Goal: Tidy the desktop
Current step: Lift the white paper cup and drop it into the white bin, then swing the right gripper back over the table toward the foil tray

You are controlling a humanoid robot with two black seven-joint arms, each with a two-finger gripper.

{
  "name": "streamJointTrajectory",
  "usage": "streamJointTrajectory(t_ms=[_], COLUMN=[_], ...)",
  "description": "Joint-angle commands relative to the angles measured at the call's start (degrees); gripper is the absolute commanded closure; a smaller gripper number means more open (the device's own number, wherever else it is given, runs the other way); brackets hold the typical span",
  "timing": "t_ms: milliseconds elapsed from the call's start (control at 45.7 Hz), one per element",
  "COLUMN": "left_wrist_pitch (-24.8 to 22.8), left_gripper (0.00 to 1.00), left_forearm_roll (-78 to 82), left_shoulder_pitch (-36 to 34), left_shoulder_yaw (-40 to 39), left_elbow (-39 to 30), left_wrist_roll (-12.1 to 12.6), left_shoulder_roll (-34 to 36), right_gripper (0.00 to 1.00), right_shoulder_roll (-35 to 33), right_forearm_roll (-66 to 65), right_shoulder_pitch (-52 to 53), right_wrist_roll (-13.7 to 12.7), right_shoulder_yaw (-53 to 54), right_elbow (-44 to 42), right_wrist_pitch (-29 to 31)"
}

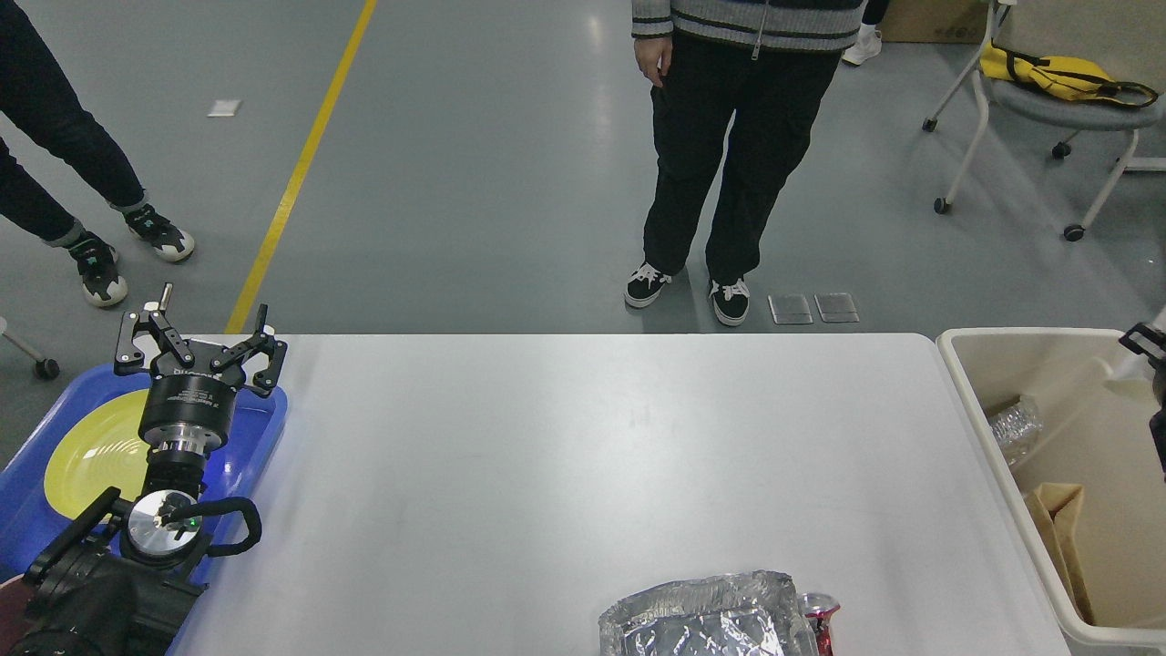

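Observation:
The white desktop [547, 456] fills the middle of the head view. A crumpled foil tray [701, 620] and a red can [820, 612] lie at its near edge. My left gripper [196, 351] is open and empty, above the far end of the blue tray [264, 428]. Only a small black part of my right gripper [1144, 341] shows at the right edge, over the beige bin [1002, 351]. I cannot tell how its fingers stand. The white paper cup is mostly out of view.
The blue tray holds a yellow plate [91, 446]. The beige bin holds crumpled foil [1016, 428] and a brown paper bag [1057, 519]. A person [720, 182] stands beyond the far table edge, another at far left. A chair [1048, 100] stands at the back right.

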Motion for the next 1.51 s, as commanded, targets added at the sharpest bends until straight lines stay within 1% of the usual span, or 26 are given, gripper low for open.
streamJointTrajectory(t_ms=[0,263,416,482,547,613,700,810,832,854,1007,1094,1160,1248,1357,1488], left_wrist_pitch=[0.0,0.0,0.0,0.0,0.0,0.0,0.0,0.0,0.0,0.0,0.0,0.0,0.0,0.0,0.0,0.0], left_gripper=[0.03,0.03,0.03,0.03,0.03,0.03,0.03,0.03,0.03,0.03,0.03,0.03,0.03,0.03,0.03,0.03], left_forearm_roll=[0.0,0.0,0.0,0.0,0.0,0.0,0.0,0.0,0.0,0.0,0.0,0.0,0.0,0.0,0.0,0.0], left_shoulder_pitch=[0.0,0.0,0.0,0.0,0.0,0.0,0.0,0.0,0.0,0.0,0.0,0.0,0.0,0.0,0.0,0.0], left_shoulder_yaw=[0.0,0.0,0.0,0.0,0.0,0.0,0.0,0.0,0.0,0.0,0.0,0.0,0.0,0.0,0.0,0.0], left_elbow=[-0.1,-0.1,0.0,-0.1,0.0,0.0,-0.1,-0.1,-0.1,0.0,-0.1,0.0,0.0,-0.1,0.0,-0.1], left_wrist_roll=[0.0,0.0,0.0,0.0,0.0,0.0,0.0,0.0,0.0,0.0,0.0,0.1,0.0,0.0,0.0,0.1], left_shoulder_roll=[0.0,0.0,0.0,0.0,0.0,0.0,0.0,0.0,0.0,0.0,0.0,0.0,0.0,0.0,0.0,0.0], right_gripper=[0.00,0.00,0.00,0.00,0.00,0.00,0.00,0.00,0.00,0.00,0.00,0.00,0.00,0.00,0.00,0.00], right_shoulder_roll=[0.8,3.5,7.4,7.7,7.2,6.3,3.3,0.4,-1.0,-1.7,-5.0,-6.6,-7.6,-7.7,-7.4,-5.9], right_forearm_roll=[-0.2,-0.3,-0.4,-0.4,-0.7,-2.1,-4.8,-7.8,-9.3,-10.1,-21.6,-29.1,-32.2,-32.8,-32.7,-32.3], right_shoulder_pitch=[-3.1,-1.8,6.4,10.3,15.1,21.6,31.6,43.1,47.2,48.8,57.4,60.7,62.4,64.9,66.0,65.2], right_wrist_roll=[-0.2,-0.2,-0.3,-0.2,-0.1,0.4,1.4,1.5,1.6,1.7,4.9,4.9,4.8,4.9,5.0,4.8], right_shoulder_yaw=[1.7,1.3,0.9,0.6,-0.2,-2.3,-4.6,-4.6,-4.6,-4.6,-4.5,-4.3,-4.4,-4.9,-5.2,-5.3], right_elbow=[0.0,-0.6,-0.2,0.5,3.4,9.5,19.8,36.4,43.2,46.6,69.2,81.1,89.6,97.7,103.6,104.7], right_wrist_pitch=[-1.4,-1.7,-0.9,-0.5,-0.1,1.3,2.2,2.3,2.3,2.3,2.3,2.3,2.3,2.3,2.8,2.9])
